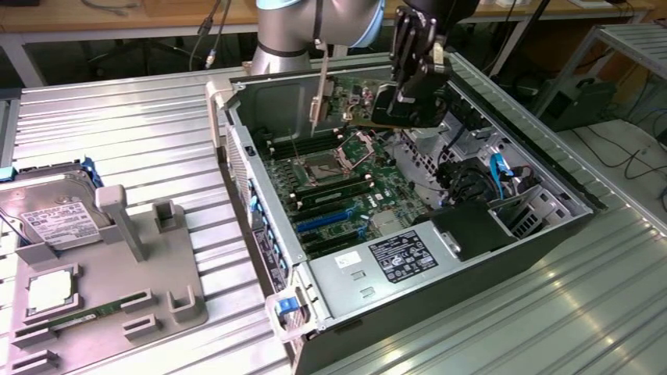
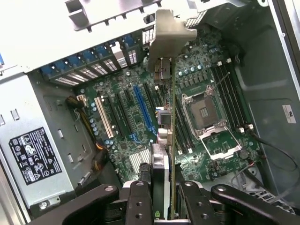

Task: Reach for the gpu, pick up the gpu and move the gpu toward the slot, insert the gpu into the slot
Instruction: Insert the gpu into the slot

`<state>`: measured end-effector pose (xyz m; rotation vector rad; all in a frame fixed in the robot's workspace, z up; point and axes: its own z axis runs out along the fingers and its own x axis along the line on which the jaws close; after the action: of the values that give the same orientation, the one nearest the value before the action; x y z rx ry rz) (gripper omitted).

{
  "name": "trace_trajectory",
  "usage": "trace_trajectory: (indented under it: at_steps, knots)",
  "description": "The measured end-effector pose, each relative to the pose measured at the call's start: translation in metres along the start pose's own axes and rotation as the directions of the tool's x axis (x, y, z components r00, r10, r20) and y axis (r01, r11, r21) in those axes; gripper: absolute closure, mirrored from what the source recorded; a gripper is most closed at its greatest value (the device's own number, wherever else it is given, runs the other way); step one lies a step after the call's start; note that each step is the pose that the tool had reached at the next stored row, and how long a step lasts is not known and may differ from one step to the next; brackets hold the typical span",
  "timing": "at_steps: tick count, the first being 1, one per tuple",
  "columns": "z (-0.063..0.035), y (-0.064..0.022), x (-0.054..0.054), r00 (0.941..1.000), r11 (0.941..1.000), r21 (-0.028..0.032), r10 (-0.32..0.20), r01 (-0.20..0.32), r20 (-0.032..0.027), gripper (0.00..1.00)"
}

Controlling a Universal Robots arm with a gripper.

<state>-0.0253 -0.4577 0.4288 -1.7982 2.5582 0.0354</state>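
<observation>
My gripper [image 1: 404, 105] is shut on the gpu [image 1: 349, 100] and holds it on edge in the air above the open computer case. The card's silver end bracket [image 1: 317, 98] hangs upright toward the exterior view's left. In the wrist view the gpu [image 2: 172, 140] appears edge-on between my black fingers [image 2: 137, 201], with its bracket [image 2: 168, 40] at the far end. The blue slot [image 2: 143, 110] lies on the green motherboard [image 2: 122, 117] beside the card's line and well below it. That slot [image 1: 328, 223] also shows in the exterior view, clear of the card.
The case's metal walls [image 1: 234, 125] ring the motherboard. The processor socket [image 2: 206, 110] lies open, with black memory slots [image 2: 229, 93] beside it. A labelled power supply [image 1: 401, 254] fills the near corner. On a grey fixture [image 1: 156, 266] at the exterior view's left rest a hard drive [image 1: 52, 219] and a memory stick [image 1: 89, 316].
</observation>
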Motion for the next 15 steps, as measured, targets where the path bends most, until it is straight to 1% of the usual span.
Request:
trace_trajectory:
  at_steps: [1, 2, 4, 7, 8, 9, 11, 14, 15]
  knots:
    - [0.0002, 0.0, 0.0, 1.0, 0.9999, 0.0086, -0.005, 0.005, 0.003, 0.72]
    - [0.0002, 0.0, 0.0, 0.9999, 0.9999, 0.0093, -0.012, 0.012, 0.0032, 0.72]
    - [0.0003, 0.0, 0.0001, 0.9986, 0.9986, 0.0083, -0.053, 0.053, 0.0028, 0.72]
    - [0.0004, 0.0, 0.0001, 0.9943, 0.9942, 0.0069, -0.107, 0.107, 0.0024, 0.72]
    - [0.0004, 0.0, 0.0001, 0.9932, 0.9932, 0.0067, -0.116, 0.116, 0.0024, 0.72]
    - [0.0005, 0.0, 0.0001, 0.9926, 0.9926, 0.0061, -0.122, 0.122, 0.004, 0.72]
    - [0.0006, 0.0, 0.0001, 0.9913, 0.9914, 0.0035, -0.131, 0.131, 0.0149, 0.72]
    - [0.0006, 0.0, 0.0001, 0.9891, 0.9897, -0.0012, -0.143, 0.143, 0.0355, 0.72]
    - [0.0011, 0.0, 0.0, 0.9833, 0.9839, -0.0026, -0.178, 0.178, 0.0377, 0.72]
